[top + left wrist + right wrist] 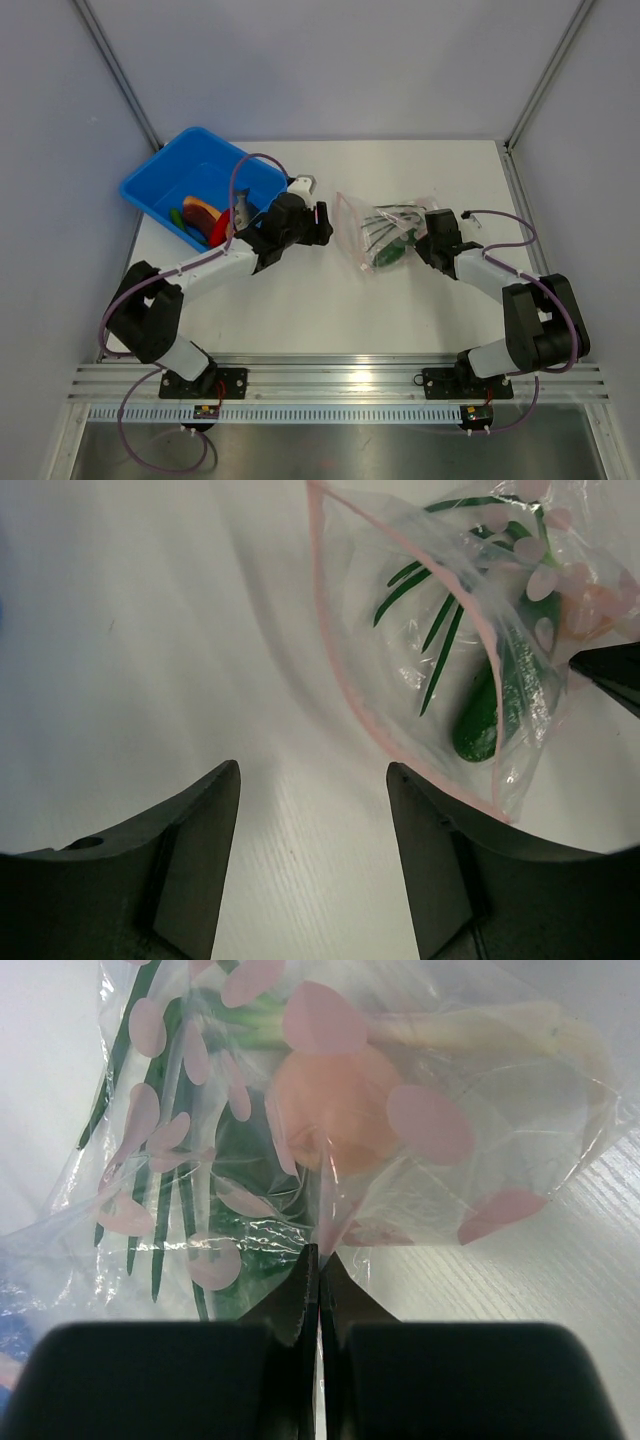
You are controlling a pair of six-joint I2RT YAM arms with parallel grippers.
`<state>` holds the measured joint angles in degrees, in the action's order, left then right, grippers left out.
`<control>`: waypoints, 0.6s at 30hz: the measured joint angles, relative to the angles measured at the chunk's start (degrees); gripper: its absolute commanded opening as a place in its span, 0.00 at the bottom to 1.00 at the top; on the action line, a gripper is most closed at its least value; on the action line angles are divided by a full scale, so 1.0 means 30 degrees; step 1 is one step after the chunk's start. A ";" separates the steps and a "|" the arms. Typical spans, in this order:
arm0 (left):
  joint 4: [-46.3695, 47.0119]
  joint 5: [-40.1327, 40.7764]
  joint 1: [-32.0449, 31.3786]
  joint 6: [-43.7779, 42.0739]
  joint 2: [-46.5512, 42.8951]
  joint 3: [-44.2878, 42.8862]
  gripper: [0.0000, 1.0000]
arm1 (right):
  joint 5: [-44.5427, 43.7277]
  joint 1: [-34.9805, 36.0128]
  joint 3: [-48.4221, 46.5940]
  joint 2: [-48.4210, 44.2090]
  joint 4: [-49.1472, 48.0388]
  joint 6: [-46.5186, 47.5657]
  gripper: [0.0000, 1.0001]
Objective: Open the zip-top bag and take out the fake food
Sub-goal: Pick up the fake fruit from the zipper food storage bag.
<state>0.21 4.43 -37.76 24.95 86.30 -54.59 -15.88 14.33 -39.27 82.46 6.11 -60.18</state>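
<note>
The zip-top bag [385, 232] lies right of the table's middle, clear with pink dots. Its pink zip strip [338, 670] faces my left gripper. Inside it I see a green vegetable [492, 708] and a pinkish-orange ball [335, 1110]. My left gripper [322, 222] is open and empty, its jaws [312, 780] just short of the zip edge. My right gripper [430, 238] is shut on a fold of the bag's plastic [320, 1255] at its far side. More fake food lies in the blue bin: an orange-tan piece [200, 208] and a grey fish [241, 208].
The blue bin [165, 175] stands at the back left, close behind my left arm. White table surface [320, 310] lies between the bag and the arm bases. Grey walls and a metal frame close in the back and sides.
</note>
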 measured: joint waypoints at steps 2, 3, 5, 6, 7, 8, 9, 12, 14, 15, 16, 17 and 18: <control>0.0423 -0.0087 -0.0248 -0.0284 0.0576 -0.0364 0.62 | 0.0153 -0.0007 0.0036 0.0000 -0.0117 0.0022 0.00; 0.0561 -0.0102 -0.0423 -0.0459 0.0852 -0.0532 0.62 | 0.0189 -0.0007 0.0036 0.0007 -0.0204 0.0080 0.00; 0.0874 -0.0138 -0.0780 -0.0794 0.1406 -0.0896 0.61 | 0.0328 -0.0007 0.0058 0.0000 -0.0437 0.0204 0.00; 0.0969 -0.0160 -0.1005 -0.0947 0.1734 -0.1100 0.61 | 0.0437 -0.0007 0.0087 0.0007 -0.0590 0.0248 0.00; 0.0998 -0.0197 -0.1217 -0.1100 0.2076 -0.1355 0.61 | 0.0583 -0.0007 0.0109 0.0007 -0.0692 0.0291 0.00; 0.0998 -0.0219 -0.1435 -0.1239 0.2441 -0.1632 0.61 | 0.0678 -0.0007 0.0124 0.0007 -0.0743 0.0335 0.00; 0.0991 -0.0226 -0.1639 -0.1362 0.2798 -0.1909 0.61 | 0.0707 0.0000 0.0146 0.0007 -0.0816 0.0357 0.00; 0.0969 -0.0321 -0.2055 -0.1537 0.3854 -0.2703 0.61 | 0.0867 0.0080 0.0255 0.0007 -0.1093 0.0430 0.00; 0.0794 -0.0386 -0.2113 -0.1530 0.4437 -0.3147 0.60 | 0.0991 0.0109 0.0408 0.0000 -0.1421 0.0437 0.00; 0.0656 -0.0423 -0.2106 -0.1530 0.4758 -0.3439 0.59 | 0.1035 0.0138 0.0503 0.0000 -0.1610 0.0444 0.00; 0.0597 -0.0495 -0.2106 -0.1523 0.5064 -0.3687 0.59 | 0.1056 0.0160 0.0576 0.0000 -0.1749 0.0452 0.00; 0.0546 -0.0576 -0.2106 -0.1515 0.5348 -0.3898 0.59 | 0.1064 0.0182 0.0627 0.0000 -0.1843 0.0459 0.00; 0.0525 -0.0648 -0.2084 -0.1501 0.5566 -0.4036 0.59 | 0.1100 0.0197 0.0670 0.0000 -0.1931 0.0466 0.00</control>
<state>1.78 2.48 -44.01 20.45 103.00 -66.70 -12.58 14.92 -37.26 82.46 0.32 -58.78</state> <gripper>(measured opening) 0.596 0.010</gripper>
